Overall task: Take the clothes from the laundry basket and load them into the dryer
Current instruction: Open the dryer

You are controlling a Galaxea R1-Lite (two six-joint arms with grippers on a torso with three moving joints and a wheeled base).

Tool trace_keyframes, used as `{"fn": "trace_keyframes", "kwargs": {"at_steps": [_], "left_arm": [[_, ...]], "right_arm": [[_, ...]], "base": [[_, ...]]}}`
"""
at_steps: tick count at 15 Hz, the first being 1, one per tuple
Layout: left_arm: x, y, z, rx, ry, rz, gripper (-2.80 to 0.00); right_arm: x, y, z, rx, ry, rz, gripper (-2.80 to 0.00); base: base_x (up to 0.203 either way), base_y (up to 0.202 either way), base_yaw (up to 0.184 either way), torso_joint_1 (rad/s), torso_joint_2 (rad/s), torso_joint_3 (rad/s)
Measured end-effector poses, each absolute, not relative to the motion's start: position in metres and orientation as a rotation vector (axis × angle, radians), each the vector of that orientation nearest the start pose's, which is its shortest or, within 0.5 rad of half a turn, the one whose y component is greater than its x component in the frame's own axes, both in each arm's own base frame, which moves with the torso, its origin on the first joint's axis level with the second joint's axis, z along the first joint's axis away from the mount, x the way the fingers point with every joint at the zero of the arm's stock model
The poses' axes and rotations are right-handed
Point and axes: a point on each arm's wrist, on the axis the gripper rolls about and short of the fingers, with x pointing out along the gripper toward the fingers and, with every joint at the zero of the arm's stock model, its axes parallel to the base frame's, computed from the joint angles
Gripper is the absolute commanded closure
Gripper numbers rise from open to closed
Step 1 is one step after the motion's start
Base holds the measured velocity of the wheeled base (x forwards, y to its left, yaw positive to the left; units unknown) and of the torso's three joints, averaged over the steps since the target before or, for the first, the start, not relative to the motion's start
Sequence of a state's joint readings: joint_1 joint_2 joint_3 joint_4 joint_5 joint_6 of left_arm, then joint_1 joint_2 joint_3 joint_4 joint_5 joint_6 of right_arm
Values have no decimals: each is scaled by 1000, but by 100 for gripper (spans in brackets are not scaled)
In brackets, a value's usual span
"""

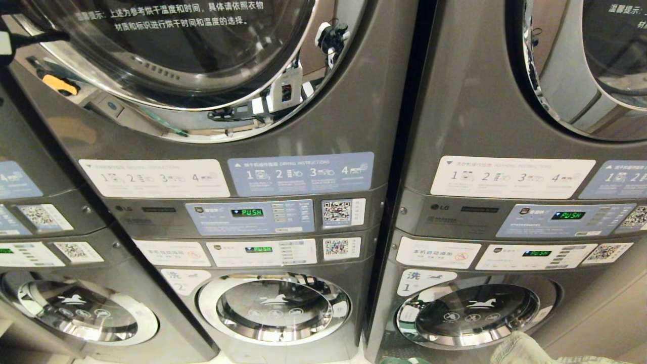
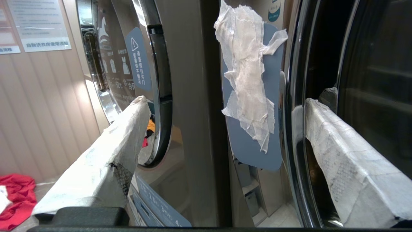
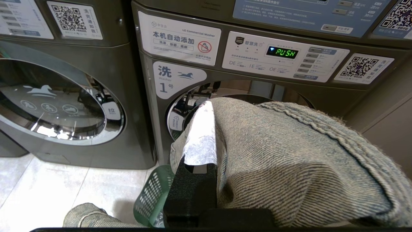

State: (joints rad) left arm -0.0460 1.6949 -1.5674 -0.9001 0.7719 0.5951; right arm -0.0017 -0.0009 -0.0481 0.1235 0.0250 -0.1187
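My right gripper (image 3: 206,106), low in front of washer no. 1 (image 3: 180,75), is shut on a faded denim garment (image 3: 289,154) that drapes over its fingers; a corner of the denim (image 1: 520,349) shows at the head view's lower edge. Under it stands the green laundry basket (image 3: 151,193). My left gripper (image 2: 225,101) is raised and wide open, holding nothing. Its taped fingers (image 2: 106,154) straddle the seam between two upper machines. The dryer (image 1: 192,50) in front has its round glass door closed.
A blue plate with crumpled white paper (image 2: 248,80) is stuck beside the dryer door's chrome rim (image 2: 291,112). Red cloth (image 2: 16,193) lies far off by the wall. Control panels reading PUSH (image 1: 247,212) sit between dryers and washers. More denim (image 3: 87,216) lies beside the basket.
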Motion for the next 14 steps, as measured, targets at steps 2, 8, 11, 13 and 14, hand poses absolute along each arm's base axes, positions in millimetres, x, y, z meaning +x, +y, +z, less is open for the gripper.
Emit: {"fn": "trace_keyframes", "kwargs": {"at_steps": [2,8,11,13,14], "left_arm": [[291,3,415,232,-469,880,-280],[278,2,410,250,-381,897,-280],[258,3,405,267,-330,903,-280],[244,3,401,272,-315,904,-280],[237,4,399,277,-306,904,-280]], "right_arm": [[-27,1,76,-118,73,29,0],[-27,1,76,-118,73,29,0],[-27,1,76,-119,73,31,0],[-27,1,76,-120,73,31,0],[-27,1,76,-120,73,30,0]], "base": [[0,0,0,0,0,0],[0,0,0,0,0,0],[0,0,0,0,0,0],[0,0,0,0,0,0],[0,0,0,0,0,0]]}}
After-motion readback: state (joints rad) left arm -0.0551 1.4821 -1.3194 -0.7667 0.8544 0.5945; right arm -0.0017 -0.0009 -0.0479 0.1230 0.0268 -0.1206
